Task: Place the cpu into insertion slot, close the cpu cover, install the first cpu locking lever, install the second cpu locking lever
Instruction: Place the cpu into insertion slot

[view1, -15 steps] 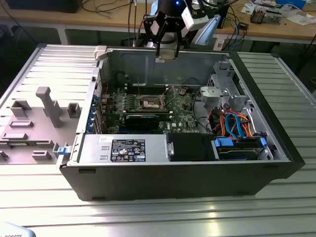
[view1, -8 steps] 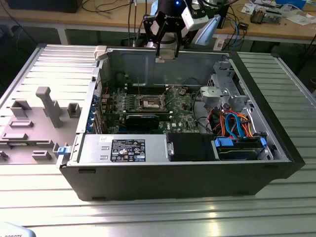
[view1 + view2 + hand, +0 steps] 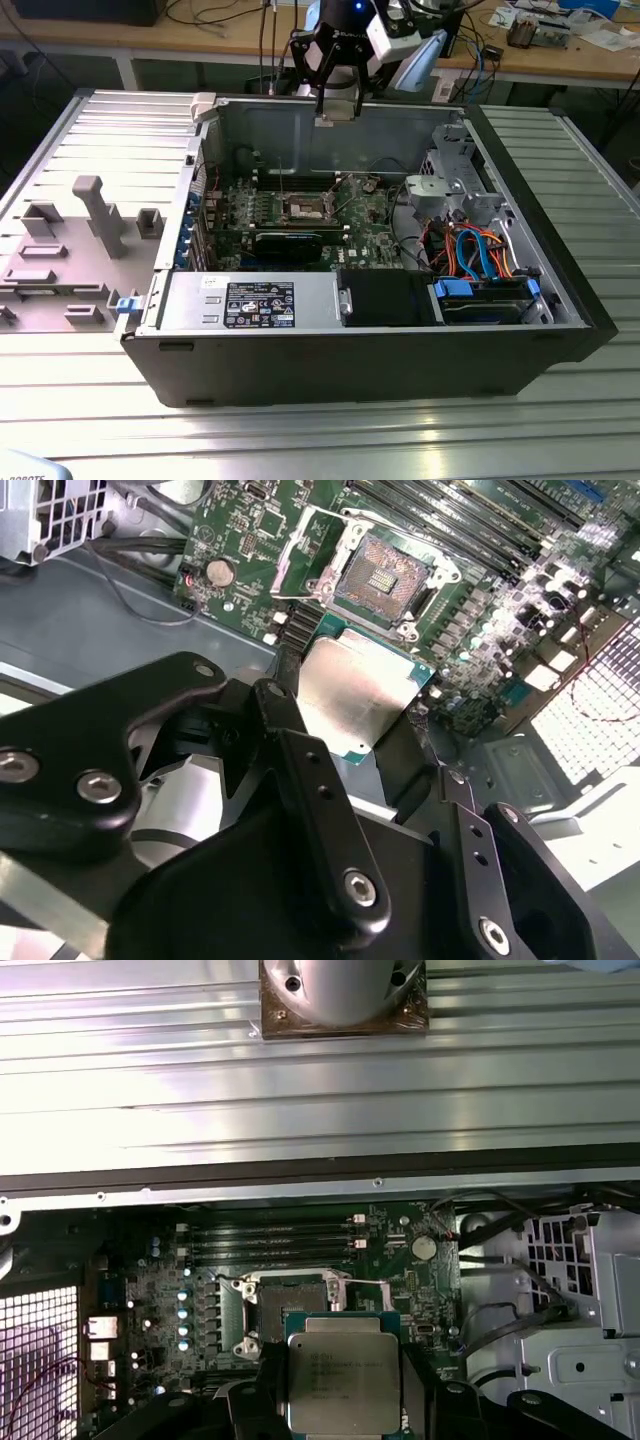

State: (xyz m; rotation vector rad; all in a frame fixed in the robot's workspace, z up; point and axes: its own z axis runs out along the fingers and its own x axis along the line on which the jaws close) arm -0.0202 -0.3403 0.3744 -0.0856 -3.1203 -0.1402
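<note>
My gripper hangs over the rear wall of the open computer case. In both wrist views it is shut on the cpu, a flat square chip with a dull silver top, pinched at two opposite edges by the black fingers. The cpu hovers above the motherboard, a short way off from the insertion slot. The slot's contact field lies exposed. The silvery cpu cover frames the slot's edge; I cannot tell how far it is swung open.
A long black card lies just in front of the slot, memory slots behind it. A power supply and a drive cage with blue and orange cables fill the case front and the exterior view's right. A grey fixture tray sits outside.
</note>
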